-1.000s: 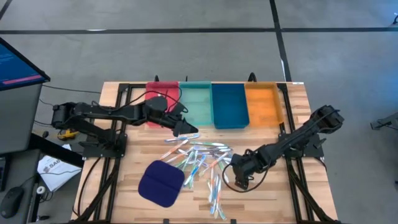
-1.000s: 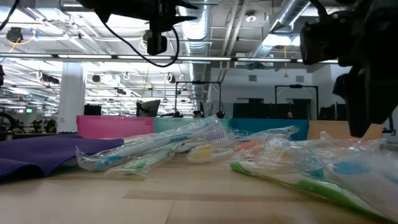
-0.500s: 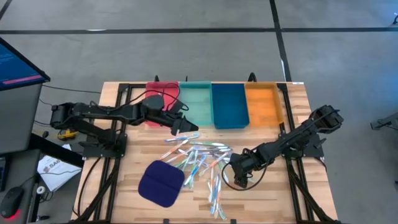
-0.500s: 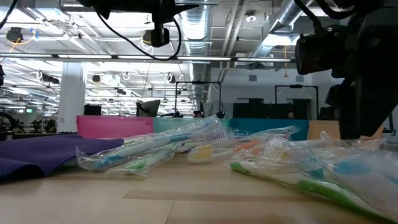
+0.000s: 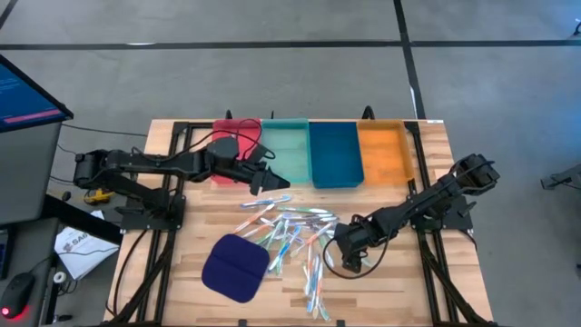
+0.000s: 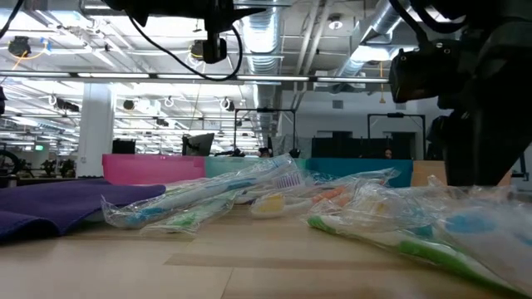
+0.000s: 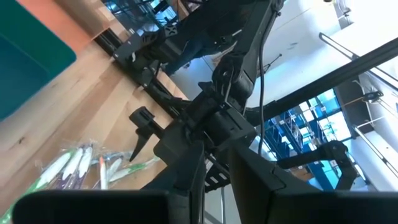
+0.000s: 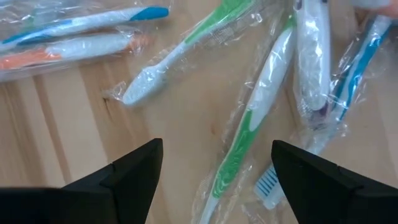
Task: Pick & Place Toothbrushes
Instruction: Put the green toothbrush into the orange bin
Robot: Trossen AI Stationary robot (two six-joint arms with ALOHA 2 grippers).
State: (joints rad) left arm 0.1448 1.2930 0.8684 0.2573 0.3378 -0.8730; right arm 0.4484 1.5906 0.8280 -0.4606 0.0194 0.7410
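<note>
Black fingers (image 8: 137, 171) of my right gripper (image 8: 214, 171) stand spread just above a green-and-white toothbrush (image 8: 252, 124), its long axis running slantwise between them. My left gripper (image 5: 270, 184), fingers nearly pressed together, hangs beyond the toothbrushes (image 5: 292, 238) on the table (image 5: 381, 282).

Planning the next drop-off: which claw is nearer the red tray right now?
Left. The left claw sits just off the red tray, by its near corner. The right claw is far across the table, over the toothbrushes.

trays: red (image 5: 231, 136), teal (image 5: 286, 150), blue (image 5: 335, 153), orange (image 5: 384, 152), far edge | dark blue pad (image 5: 234, 267), near-left | monitor (image 5: 25, 95), probably, far left
</note>
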